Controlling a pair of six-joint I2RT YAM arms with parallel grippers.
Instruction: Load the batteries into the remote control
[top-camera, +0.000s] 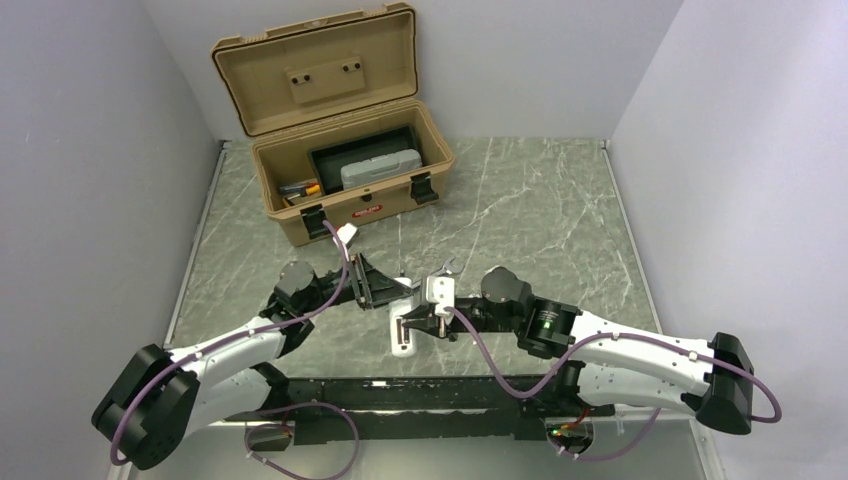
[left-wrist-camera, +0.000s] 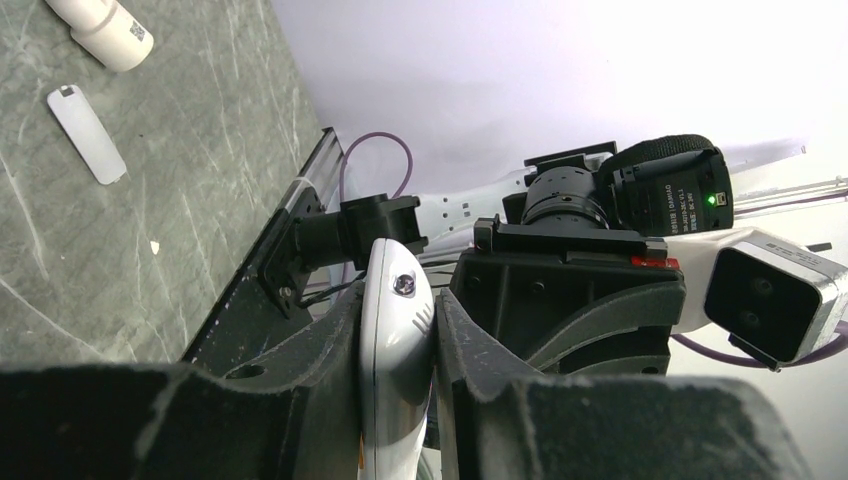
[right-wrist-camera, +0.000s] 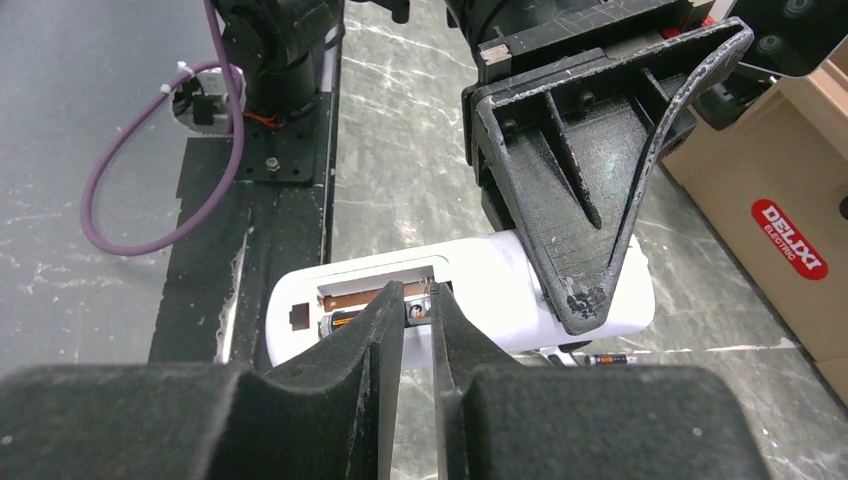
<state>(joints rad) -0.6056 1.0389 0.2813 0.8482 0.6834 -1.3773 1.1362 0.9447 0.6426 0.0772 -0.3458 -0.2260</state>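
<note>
One remote control (top-camera: 402, 338) is in play, lifted well off the desk (top-camera: 520, 220) between the two arms near the middle. In the top view its long axis runs roughly from 12 to 6 o'clock, with the free rounded end toward 6 and the open recess facing up. Two batteries show in the right wrist view. A dark battery lies in the recess, beside an empty brown slot. A loose battery (right-wrist-camera: 610, 358) lies on the desk just past the remote's far edge. Two arms work here. The left end effector (left-wrist-camera: 397, 320) is clamped on the remote's 12 o'clock end, one finger on the recess face and one on the back. The right end effector (right-wrist-camera: 418, 305) has its fingers almost together, at the end of the dark battery inside the recess. One flat white cover (left-wrist-camera: 87, 133) lies on the desk at 10 o'clock in the left wrist view, with a white cylinder (left-wrist-camera: 100, 30) above it, cut off by the frame. One tan toolbox (top-camera: 330, 120), lid open, stands at 11 o'clock.
</note>
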